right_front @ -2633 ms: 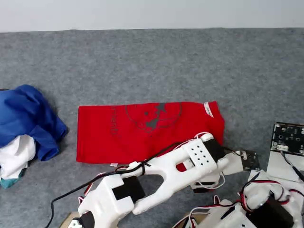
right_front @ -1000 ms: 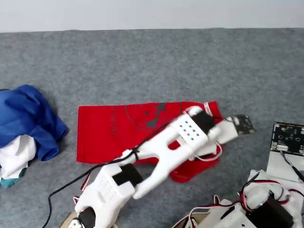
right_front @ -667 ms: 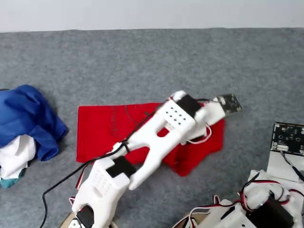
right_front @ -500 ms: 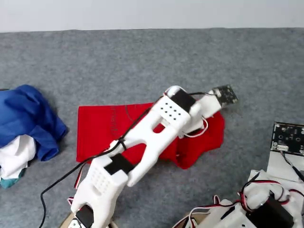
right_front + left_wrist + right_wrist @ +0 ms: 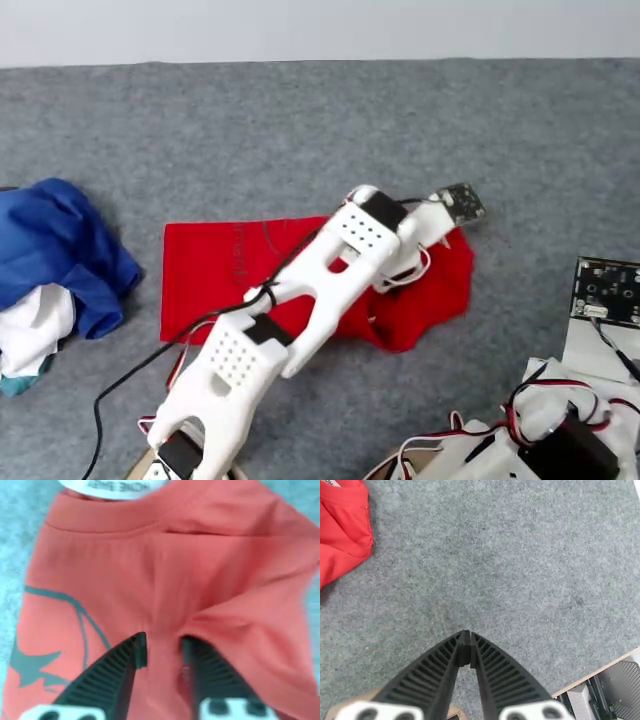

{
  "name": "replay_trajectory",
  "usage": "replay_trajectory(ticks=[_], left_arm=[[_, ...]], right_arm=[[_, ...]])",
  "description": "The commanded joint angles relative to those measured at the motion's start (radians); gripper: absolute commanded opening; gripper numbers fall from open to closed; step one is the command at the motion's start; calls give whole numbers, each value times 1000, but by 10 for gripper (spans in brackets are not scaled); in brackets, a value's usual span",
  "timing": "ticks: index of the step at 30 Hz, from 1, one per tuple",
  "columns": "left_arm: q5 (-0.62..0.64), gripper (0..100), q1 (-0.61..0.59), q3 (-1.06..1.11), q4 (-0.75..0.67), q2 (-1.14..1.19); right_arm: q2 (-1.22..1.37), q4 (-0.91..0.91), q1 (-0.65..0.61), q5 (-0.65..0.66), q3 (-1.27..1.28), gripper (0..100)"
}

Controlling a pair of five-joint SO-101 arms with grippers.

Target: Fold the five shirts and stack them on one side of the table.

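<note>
Seen from above, the left gripper (image 5: 161, 652) has swung from the lower right toward frame centre. It has dragged the lower right corner of the red shirt (image 5: 215, 275) up over the cloth — a fold under way, not yet flat. Its fingers are opening over a ridge of red fabric. The right gripper (image 5: 470, 649), fingers pressed together, hangs over the grey table (image 5: 530, 555).
</note>
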Motion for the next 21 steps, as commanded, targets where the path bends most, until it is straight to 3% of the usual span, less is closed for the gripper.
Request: replay_trajectory(ticks=[1, 5, 21], left_arm=[[-14, 208, -38, -99, 31, 5], [-66, 208, -58, -163, 34, 52], [-66, 207, -87, -372, 110, 213]], right_arm=[[-2, 39, 12, -5, -5, 10], [-2, 39, 12, -8, -5, 10], [-2, 39, 10, -6, -5, 10]])
